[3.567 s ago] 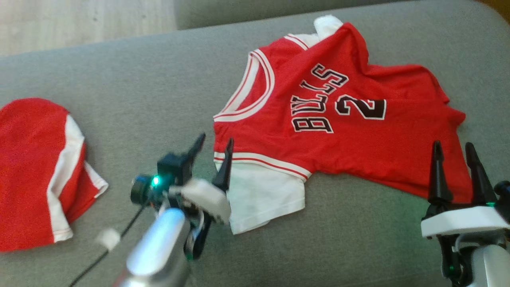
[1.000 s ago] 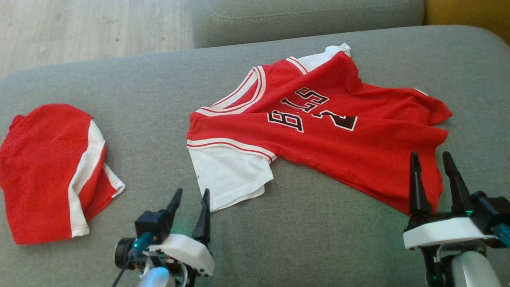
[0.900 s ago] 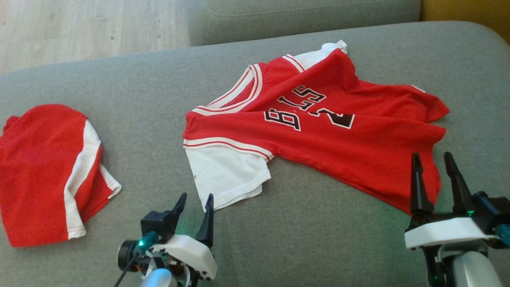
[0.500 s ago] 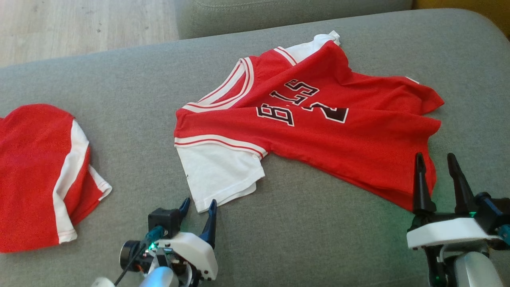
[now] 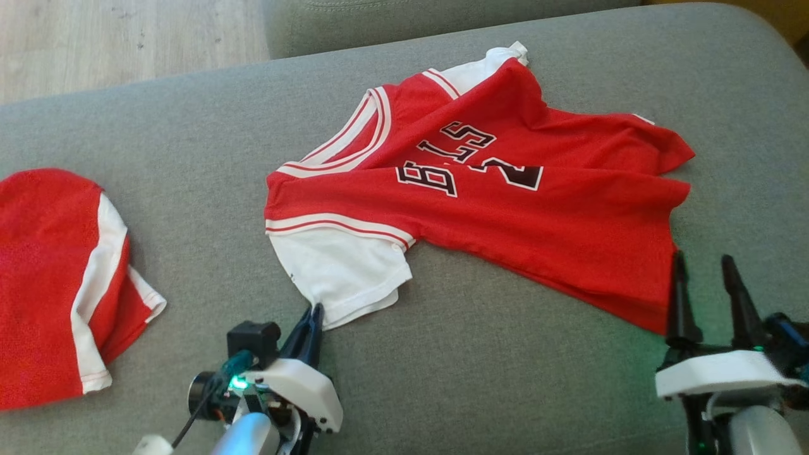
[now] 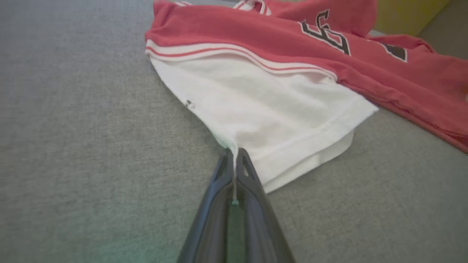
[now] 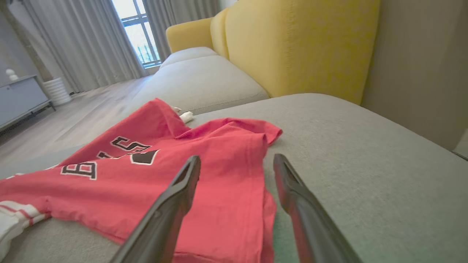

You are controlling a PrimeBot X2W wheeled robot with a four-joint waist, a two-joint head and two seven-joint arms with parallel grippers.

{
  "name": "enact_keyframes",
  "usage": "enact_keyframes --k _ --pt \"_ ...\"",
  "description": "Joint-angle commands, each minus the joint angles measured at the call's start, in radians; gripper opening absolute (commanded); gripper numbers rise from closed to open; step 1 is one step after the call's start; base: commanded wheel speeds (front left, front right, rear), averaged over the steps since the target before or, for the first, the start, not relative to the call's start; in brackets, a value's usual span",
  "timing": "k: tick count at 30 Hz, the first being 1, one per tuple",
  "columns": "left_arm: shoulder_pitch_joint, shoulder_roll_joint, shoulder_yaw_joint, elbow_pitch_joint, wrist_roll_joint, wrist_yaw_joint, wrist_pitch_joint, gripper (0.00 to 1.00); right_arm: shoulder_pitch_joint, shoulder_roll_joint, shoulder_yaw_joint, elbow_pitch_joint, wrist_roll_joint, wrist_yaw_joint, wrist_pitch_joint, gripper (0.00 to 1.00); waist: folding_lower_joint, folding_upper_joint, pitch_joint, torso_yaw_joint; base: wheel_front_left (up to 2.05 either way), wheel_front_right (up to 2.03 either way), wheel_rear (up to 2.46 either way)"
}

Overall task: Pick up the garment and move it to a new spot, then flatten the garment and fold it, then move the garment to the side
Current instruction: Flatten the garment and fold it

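Note:
The garment (image 5: 505, 208) is a red jersey with white sleeves and black lettering, lying creased on the grey sofa seat (image 5: 208, 151). My left gripper (image 5: 313, 316) is shut on the near corner of its white sleeve (image 5: 341, 272); in the left wrist view the white sleeve (image 6: 263, 109) runs into the tips of the left gripper (image 6: 234, 155). My right gripper (image 5: 701, 268) stands open at the jersey's lower right hem corner, fingers apart with the hem edge of the garment (image 7: 219, 190) between them in the right wrist view, where the right gripper (image 7: 237, 162) holds nothing.
A second red and white cloth (image 5: 57, 284) lies at the seat's left end. A yellow backrest cushion (image 7: 303, 44) stands behind the seat at the right. Wooden floor (image 5: 126, 38) lies beyond the sofa's far edge.
My left gripper has come forward to the white sleeve's corner and closed on it. The head camera has shifted, so the whole picture has slid. The right gripper has stayed open at the hem.

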Motion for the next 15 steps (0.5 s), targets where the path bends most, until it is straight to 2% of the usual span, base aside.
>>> enact_keyframes --k 1,7,15 --pt "-0.025 0.009 0.031 -0.029 -0.012 -0.001 -0.02 0.0 -0.018 -0.01 0.014 -0.023 0.016 0.008 -0.009 1.0 -0.0001 0.0 -0.002 -0.001 0.0 0.0 0.0" --pt "-0.026 0.021 0.067 -0.067 -0.014 0.02 -0.111 0.0 0.016 -0.01 0.012 0.025 0.056 0.008 0.001 1.0 -0.0001 0.0 -0.007 -0.01 0.0 0.0 0.0" --pt "-0.03 0.028 0.07 -0.071 -0.015 0.031 -0.133 0.0 0.012 -0.01 0.045 0.101 0.117 0.008 0.039 1.0 -0.0001 0.0 -0.002 -0.009 0.0 0.0 0.0"
